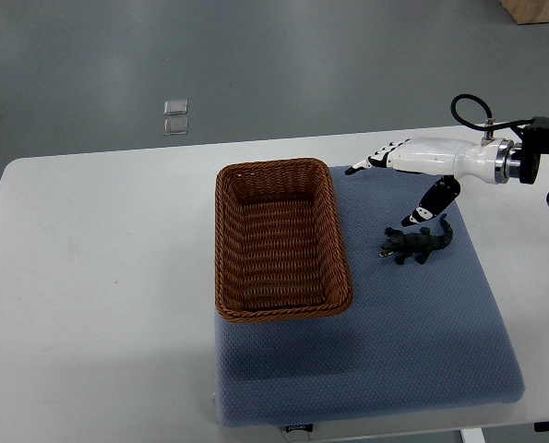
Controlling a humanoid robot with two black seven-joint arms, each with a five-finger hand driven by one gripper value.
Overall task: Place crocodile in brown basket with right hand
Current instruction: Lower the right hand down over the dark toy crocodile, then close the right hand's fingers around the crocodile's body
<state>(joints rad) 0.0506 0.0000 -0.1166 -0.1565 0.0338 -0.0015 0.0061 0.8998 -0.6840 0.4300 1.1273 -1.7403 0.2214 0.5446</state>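
A small dark green toy crocodile (pixel 415 244) lies on the blue mat (pixel 422 323), to the right of the brown wicker basket (pixel 226 242). The basket is rectangular and holds nothing. My right hand (pixel 394 180) comes in from the right edge and hovers just above the crocodile. Its fingers (pixel 371 161) stretch out toward the left while the thumb (pixel 428 205) points down toward the crocodile's back. The hand is open and holds nothing. My left arm does not show.
The blue mat lies on a white table (pixel 89 277) and carries both basket and crocodile. Two small clear square objects (pixel 175 117) lie on the grey floor beyond the table's far edge.
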